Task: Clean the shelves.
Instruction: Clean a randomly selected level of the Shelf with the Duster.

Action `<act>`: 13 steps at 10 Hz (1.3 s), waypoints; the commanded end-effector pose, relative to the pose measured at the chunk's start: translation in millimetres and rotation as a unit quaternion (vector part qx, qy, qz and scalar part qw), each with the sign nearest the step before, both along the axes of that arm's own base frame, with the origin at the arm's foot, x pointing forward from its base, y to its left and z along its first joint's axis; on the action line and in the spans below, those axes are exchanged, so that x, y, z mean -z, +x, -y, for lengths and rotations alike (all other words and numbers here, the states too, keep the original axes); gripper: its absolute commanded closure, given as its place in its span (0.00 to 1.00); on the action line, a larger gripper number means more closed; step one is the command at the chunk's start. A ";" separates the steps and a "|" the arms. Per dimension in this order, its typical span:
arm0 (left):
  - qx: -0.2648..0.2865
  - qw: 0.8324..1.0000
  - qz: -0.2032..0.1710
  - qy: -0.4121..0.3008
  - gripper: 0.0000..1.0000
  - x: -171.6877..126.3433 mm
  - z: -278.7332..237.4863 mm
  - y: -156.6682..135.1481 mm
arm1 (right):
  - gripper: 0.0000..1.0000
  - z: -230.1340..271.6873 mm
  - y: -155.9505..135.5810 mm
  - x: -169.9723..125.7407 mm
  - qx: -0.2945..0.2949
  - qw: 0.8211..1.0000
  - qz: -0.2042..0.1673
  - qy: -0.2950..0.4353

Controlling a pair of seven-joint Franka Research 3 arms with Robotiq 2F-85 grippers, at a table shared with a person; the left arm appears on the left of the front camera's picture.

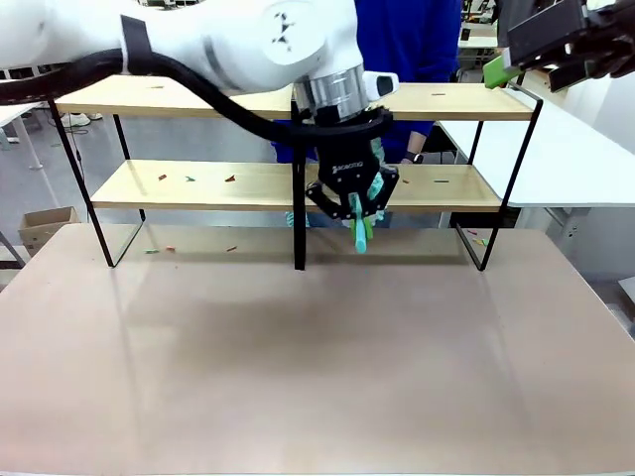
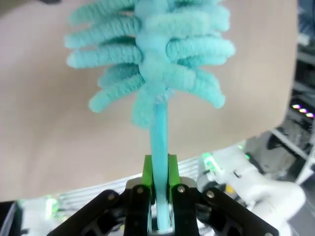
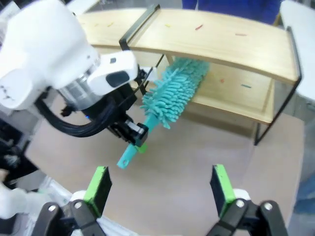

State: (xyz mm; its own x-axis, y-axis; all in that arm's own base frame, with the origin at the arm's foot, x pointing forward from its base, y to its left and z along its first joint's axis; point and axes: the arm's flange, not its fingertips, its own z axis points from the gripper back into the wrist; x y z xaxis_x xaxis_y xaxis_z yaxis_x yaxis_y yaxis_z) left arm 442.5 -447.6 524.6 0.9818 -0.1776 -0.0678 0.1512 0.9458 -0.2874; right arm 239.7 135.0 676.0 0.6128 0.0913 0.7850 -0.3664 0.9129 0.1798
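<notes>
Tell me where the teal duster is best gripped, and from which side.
Grip the duster's thin, rigid handle just below the fluffy head, coming from the handle's free end and closing across it. The head is soft and wide, offering nothing firm. The left gripper is shut on the handle this way.

Light-brown table [image 1: 317,377], near part bare. Few small coloured scraps [image 1: 169,249] on its far L, a few more far R. Teal duster [image 3: 172,93]: fluffy noodle head, thin handle, tilted, clear of table; handle end low, head higher twd far side. Cardboard box [image 1: 45,226] on grey floor [image 1: 30,169], off table's far L corner. Second, white table [image 1: 566,149] just beyond far R corner. Person [image 1: 412,40] in blue top stands at far side, centre-R.
</notes>
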 end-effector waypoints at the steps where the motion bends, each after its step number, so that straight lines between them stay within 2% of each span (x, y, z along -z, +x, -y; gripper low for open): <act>1: 0.025 0.999 -0.029 0.007 0.87 8.2 39.1 45.6 | 0.00 1.2 1.0 -0.7 -0.002 1.000 0.000 0.003; 4: 0.044 0.998 -0.040 0.019 0.87 16.8 60.7 56.3 | 0.00 1.2 1.0 -0.7 -0.002 1.000 0.000 0.003; 7: 0.065 0.997 -0.052 -0.003 0.87 13.9 63.9 60.6 | 0.00 1.2 1.0 -0.7 -0.002 1.000 0.000 0.003; 11: 0.146 0.983 -0.112 -0.015 0.87 18.0 65.2 60.9 | 0.00 1.2 1.0 -0.7 -0.002 1.000 0.000 0.003; 13: 0.189 0.971 -0.144 -0.034 0.87 15.9 59.1 61.8 | 0.00 1.2 1.0 -0.7 -0.002 1.000 0.000 0.003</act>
